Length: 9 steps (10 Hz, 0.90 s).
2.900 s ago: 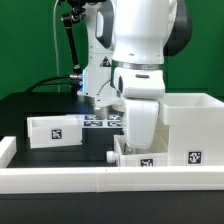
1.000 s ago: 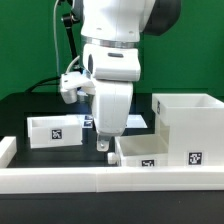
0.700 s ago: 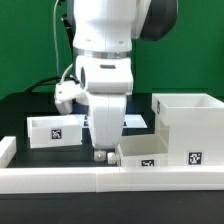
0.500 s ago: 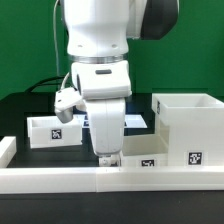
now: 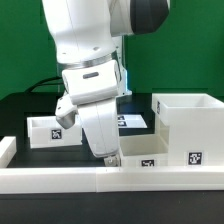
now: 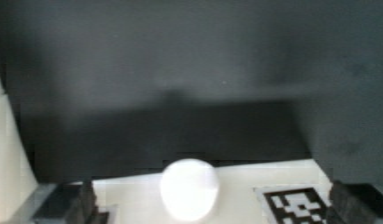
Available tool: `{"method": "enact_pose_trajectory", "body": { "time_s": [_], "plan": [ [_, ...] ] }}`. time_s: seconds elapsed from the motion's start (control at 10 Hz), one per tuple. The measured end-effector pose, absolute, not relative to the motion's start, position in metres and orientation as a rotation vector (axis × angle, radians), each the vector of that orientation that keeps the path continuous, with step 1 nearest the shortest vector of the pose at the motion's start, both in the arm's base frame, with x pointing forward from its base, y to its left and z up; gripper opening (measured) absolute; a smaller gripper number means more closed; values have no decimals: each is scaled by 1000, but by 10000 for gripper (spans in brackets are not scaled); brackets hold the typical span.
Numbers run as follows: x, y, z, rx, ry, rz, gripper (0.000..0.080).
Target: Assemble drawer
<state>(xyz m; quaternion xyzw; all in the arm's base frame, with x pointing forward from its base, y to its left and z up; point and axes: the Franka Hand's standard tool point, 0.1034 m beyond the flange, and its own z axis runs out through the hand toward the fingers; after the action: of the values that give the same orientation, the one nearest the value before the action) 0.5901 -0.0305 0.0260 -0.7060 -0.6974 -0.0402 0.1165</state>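
The drawer's tall boxy housing (image 5: 186, 125) stands at the exterior view's right. One small tray (image 5: 52, 131) sits at the left with its tag facing front. The other tray (image 5: 147, 151) lies beside the housing, against the rim wall. My gripper (image 5: 106, 157) hangs low at this tray's left end, the arm tilted. In the wrist view a white oval knob (image 6: 188, 188) and a tag (image 6: 298, 203) on the tray's white face sit right under my gripper (image 6: 191, 214). A dark finger (image 6: 67, 205) shows far to one side, so the jaws stand apart and hold nothing.
The long low white rim wall (image 5: 60, 180) runs along the front and up the left side. The marker board (image 5: 128, 120) lies behind the arm. Cables hang at the back left. The dark tabletop (image 6: 170, 70) fills most of the wrist view.
The arm has swung toward the exterior view's left and tilted, and the gripper has shifted to the left end of the tray by the housing. The trays and housing have not moved.
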Motion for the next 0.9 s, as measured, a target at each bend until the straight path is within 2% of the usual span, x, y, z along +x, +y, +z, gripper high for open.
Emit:
{"method": "enact_pose_trajectory", "body": {
  "time_s": [0.2, 0.7, 0.9],
  "plan": [
    [592, -16, 27, -2086, -2030, -112, 649],
    [592, -17, 27, -2078, -2033, -110, 649],
    [593, -5, 28, -2033, -2068, -115, 649]
  ]
}}
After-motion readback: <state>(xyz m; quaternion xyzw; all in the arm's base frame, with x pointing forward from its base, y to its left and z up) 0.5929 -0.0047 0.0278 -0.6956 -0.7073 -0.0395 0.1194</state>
